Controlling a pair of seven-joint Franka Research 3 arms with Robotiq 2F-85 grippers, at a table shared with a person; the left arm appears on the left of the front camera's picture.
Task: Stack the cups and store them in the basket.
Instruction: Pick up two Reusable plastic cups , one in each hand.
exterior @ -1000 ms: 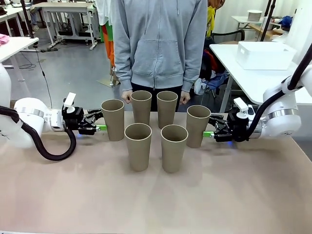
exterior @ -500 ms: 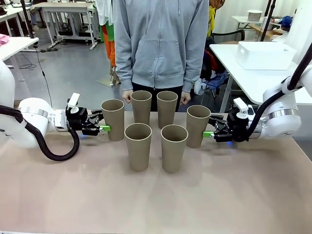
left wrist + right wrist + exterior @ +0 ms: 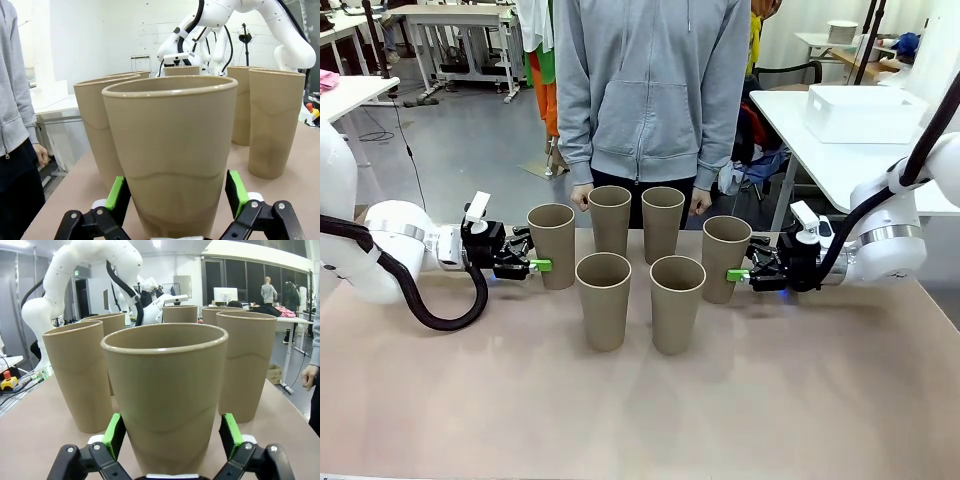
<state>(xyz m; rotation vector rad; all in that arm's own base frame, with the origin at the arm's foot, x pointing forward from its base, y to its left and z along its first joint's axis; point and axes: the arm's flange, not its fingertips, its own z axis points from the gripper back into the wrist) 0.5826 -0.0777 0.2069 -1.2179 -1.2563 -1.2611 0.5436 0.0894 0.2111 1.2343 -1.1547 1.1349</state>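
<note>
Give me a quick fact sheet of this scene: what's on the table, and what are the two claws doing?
Cups: six, tan paper, all upright on the table, none stacked yet
Left claw: open, straddling the leftmost cup
Right claw: open, straddling the rightmost cup
Basket: white, on a side table at the back right
Person: standing at the far edge, behind the cups
</note>
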